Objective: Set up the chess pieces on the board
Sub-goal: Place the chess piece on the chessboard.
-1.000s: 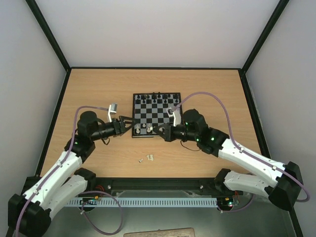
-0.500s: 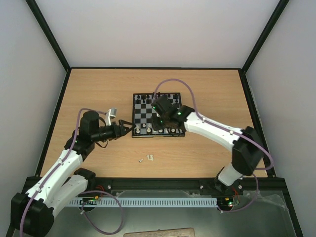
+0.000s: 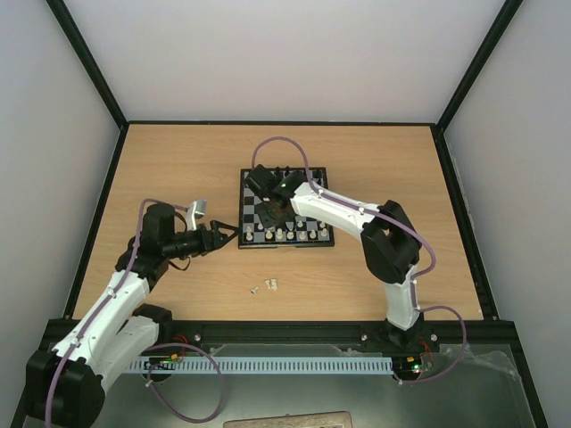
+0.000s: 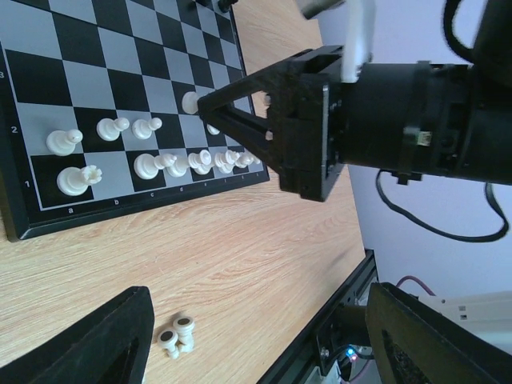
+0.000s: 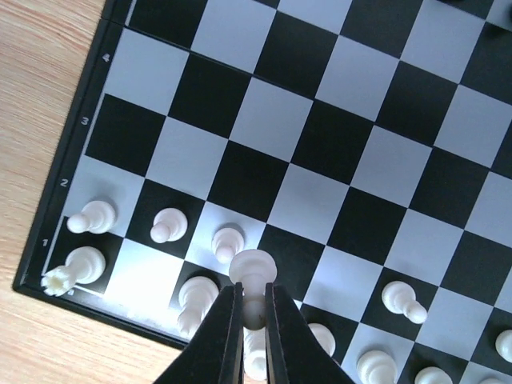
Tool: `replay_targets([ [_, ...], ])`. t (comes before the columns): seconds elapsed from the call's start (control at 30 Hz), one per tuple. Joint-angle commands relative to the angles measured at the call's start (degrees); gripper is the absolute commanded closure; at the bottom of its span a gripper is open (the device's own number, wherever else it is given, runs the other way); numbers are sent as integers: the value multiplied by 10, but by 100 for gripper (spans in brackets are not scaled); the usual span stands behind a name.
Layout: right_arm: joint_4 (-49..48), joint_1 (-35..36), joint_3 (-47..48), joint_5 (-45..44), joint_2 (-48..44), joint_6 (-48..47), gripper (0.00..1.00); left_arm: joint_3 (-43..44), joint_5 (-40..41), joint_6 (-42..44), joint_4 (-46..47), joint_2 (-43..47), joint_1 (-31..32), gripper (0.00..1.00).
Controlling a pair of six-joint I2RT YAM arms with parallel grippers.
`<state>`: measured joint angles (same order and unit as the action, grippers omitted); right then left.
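The board (image 3: 285, 244) lies mid-table, with several white chess pieces (image 3: 282, 234) standing in its two near rows. My right gripper (image 3: 268, 214) hangs over the board's near-left part and is shut on a white pawn (image 5: 253, 268), held just above the second row (image 5: 253, 308). The left wrist view shows its tip (image 4: 200, 102) with the pawn (image 4: 190, 102). My left gripper (image 3: 225, 235) is open and empty, low over the table by the board's near-left corner. Its wide-apart fingers (image 4: 96, 344) frame two loose white pieces (image 4: 178, 334).
Black pieces (image 3: 281, 172) line the board's far edge. The loose white pieces lie on the wood (image 3: 270, 285), with another small one (image 3: 254, 289) beside them, between the board and the black front rail (image 3: 285, 332). The board's black border shows in the wrist views (image 5: 32, 256).
My right arm has swung from the board's near edge out over the board and to the left, carrying the pawn. My left gripper has drawn back slightly from the board's corner.
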<state>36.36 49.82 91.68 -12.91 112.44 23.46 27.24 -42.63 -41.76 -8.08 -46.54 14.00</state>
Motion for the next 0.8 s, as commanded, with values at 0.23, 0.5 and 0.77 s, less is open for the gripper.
replay_targets([
  [0.23,88,-6,36,-21,49,-16,97,-15,-54,32,-15,5,-35,25],
  [0.5,86,-10,30,-4,55,-23,97,-17,-70,43,-23,8,-51,25],
  [0.77,79,-10,24,2,70,-26,97,-22,-74,45,-23,9,-56,25],
])
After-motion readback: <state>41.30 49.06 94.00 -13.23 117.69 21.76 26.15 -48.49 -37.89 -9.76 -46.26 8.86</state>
